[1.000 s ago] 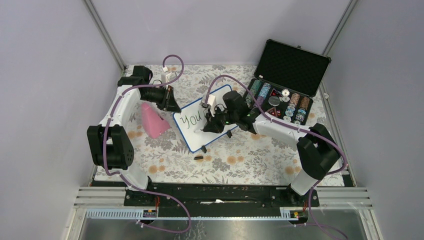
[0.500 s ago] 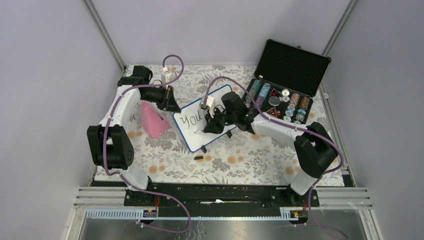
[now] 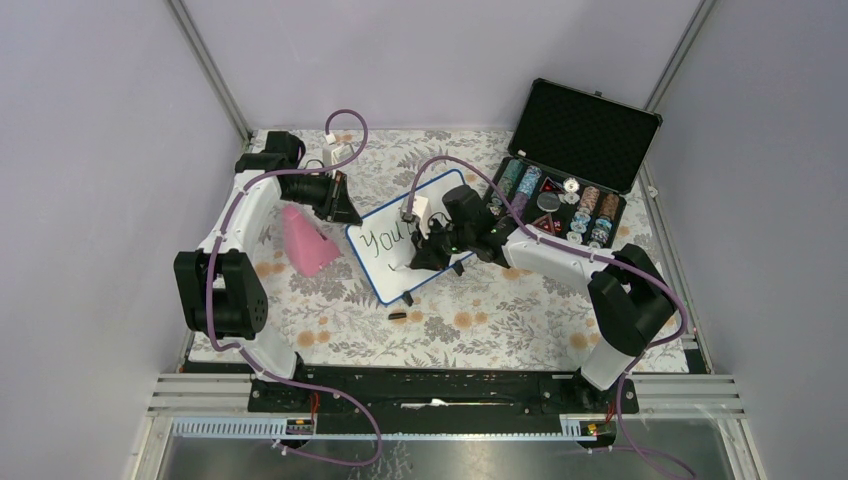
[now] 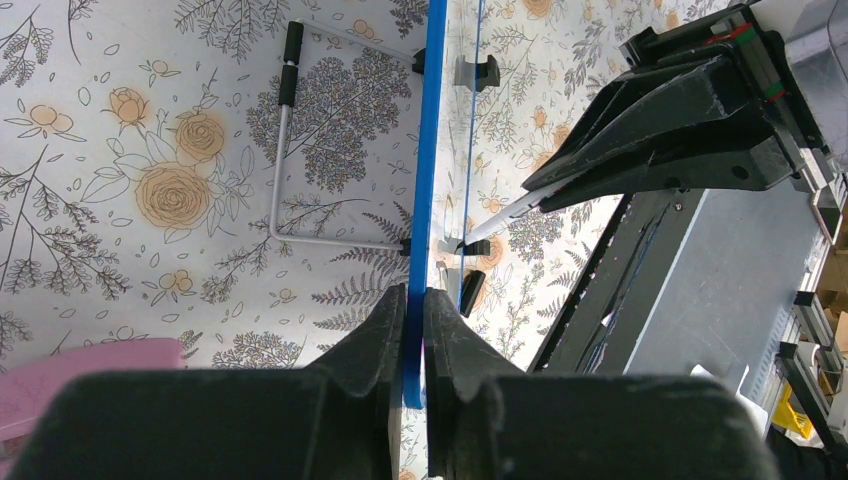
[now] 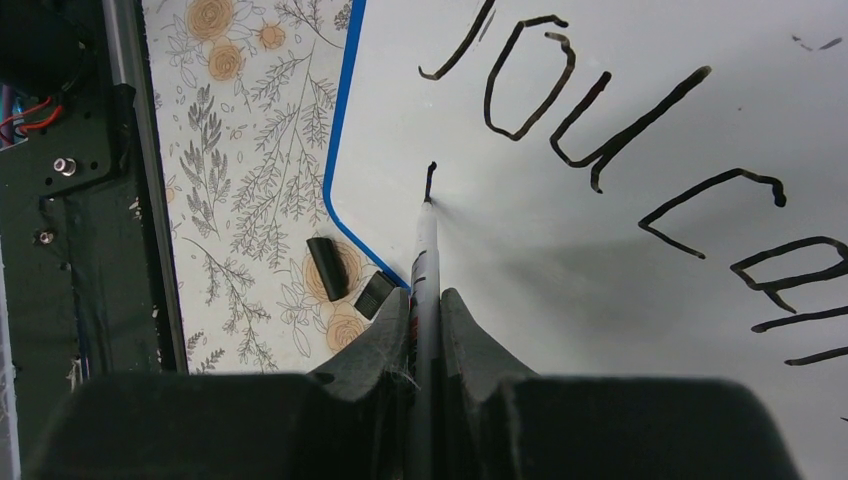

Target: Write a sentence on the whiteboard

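The whiteboard [image 3: 385, 272], blue-framed, stands tilted on the floral table. My left gripper [image 3: 349, 211] is shut on its upper-left edge; in the left wrist view the fingers [image 4: 414, 300] pinch the blue frame [image 4: 432, 150]. My right gripper [image 3: 420, 256] is shut on a marker [image 5: 425, 255], whose tip touches the board surface [image 5: 620, 280]. The sentence [image 5: 560, 95] reads "You can" on the first line. A short fresh stroke [image 5: 430, 180] starts a second line at the marker tip.
A pink object [image 3: 305, 242] lies left of the board. An open black case [image 3: 585, 135] with poker chips sits at the back right. A small black cap [image 3: 397, 316] lies in front of the board. The board's wire stand [image 4: 285, 170] rests behind it.
My right gripper has moved the marker only slightly down, at the start of a second line, where a short stroke has appeared. The left arm has not moved.
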Controlling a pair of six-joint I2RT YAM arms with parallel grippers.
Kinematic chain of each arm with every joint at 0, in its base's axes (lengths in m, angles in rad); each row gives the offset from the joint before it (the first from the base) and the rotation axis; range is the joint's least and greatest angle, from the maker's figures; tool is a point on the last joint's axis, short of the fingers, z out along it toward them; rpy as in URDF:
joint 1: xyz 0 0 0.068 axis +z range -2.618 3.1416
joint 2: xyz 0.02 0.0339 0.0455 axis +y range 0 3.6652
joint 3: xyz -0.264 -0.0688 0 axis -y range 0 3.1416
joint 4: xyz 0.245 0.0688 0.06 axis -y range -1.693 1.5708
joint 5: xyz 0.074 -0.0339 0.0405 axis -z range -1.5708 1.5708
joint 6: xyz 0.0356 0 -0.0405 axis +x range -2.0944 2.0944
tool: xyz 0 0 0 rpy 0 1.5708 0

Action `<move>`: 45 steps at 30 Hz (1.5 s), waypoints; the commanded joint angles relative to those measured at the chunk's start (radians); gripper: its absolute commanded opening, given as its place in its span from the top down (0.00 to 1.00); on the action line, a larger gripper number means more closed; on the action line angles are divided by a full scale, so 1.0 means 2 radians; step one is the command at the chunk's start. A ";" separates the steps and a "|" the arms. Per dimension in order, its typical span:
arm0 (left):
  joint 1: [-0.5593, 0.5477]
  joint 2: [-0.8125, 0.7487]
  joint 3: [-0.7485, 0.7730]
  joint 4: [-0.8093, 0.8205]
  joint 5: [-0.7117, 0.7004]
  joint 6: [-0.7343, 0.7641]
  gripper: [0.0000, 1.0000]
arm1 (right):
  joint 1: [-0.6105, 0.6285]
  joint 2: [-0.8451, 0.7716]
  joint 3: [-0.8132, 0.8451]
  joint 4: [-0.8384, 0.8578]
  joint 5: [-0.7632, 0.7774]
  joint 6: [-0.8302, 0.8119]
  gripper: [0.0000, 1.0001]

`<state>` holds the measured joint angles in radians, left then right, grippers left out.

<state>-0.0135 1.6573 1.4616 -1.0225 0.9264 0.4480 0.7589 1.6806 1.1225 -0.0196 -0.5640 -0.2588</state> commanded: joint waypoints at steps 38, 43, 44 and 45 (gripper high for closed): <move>0.003 -0.017 -0.004 0.015 -0.006 0.011 1.00 | -0.016 -0.005 0.054 -0.021 0.026 -0.012 1.00; 0.003 -0.017 -0.004 0.015 -0.007 0.011 1.00 | -0.017 -0.004 0.056 -0.024 0.027 -0.014 1.00; 0.003 -0.017 -0.004 0.015 -0.008 0.011 1.00 | -0.017 -0.004 0.056 -0.025 0.025 -0.014 1.00; 0.003 -0.017 -0.003 0.015 -0.008 0.011 1.00 | -0.017 -0.004 0.055 -0.025 0.025 -0.015 1.00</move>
<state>-0.0135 1.6573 1.4616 -1.0222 0.9264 0.4526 0.7341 1.6806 1.1927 -0.0811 -0.5369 -0.2665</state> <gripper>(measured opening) 0.090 0.155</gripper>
